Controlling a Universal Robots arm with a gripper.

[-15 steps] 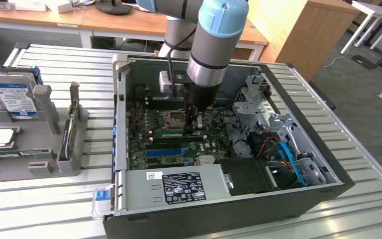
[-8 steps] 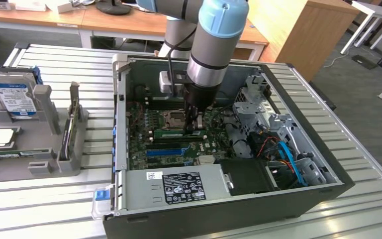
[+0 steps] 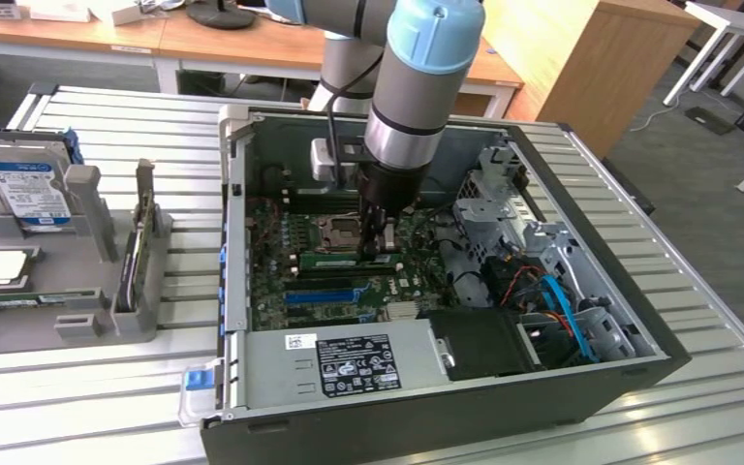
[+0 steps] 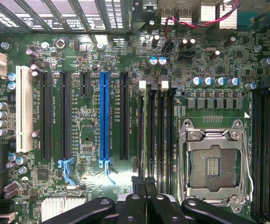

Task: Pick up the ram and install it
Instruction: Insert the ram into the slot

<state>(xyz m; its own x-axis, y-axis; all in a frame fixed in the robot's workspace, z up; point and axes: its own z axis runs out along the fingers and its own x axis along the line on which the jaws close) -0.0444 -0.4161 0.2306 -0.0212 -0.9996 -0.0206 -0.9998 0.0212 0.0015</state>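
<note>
The ram (image 3: 334, 260) is a slim green strip with a pale label. It stands on edge in a memory slot on the motherboard, just beside the CPU socket (image 3: 333, 231). In the wrist view the ram (image 4: 149, 135) appears edge-on as a thin line running away from the black fingers (image 4: 139, 186). My gripper (image 3: 375, 250) reaches straight down into the open computer case, and its jaws are shut on the ram's end. In the wrist view the gripper (image 4: 146, 184) sits over the slots between the blue expansion slot (image 4: 105, 116) and the CPU socket (image 4: 213, 163).
The case wall (image 3: 232, 223) surrounds the motherboard. Its power supply (image 3: 346, 363) is at the near side, and a drive cage with cables (image 3: 541, 281) is at the exterior view's right. A grey parts holder (image 3: 75, 291) with a silver hard drive (image 3: 26, 189) stands at the exterior view's left.
</note>
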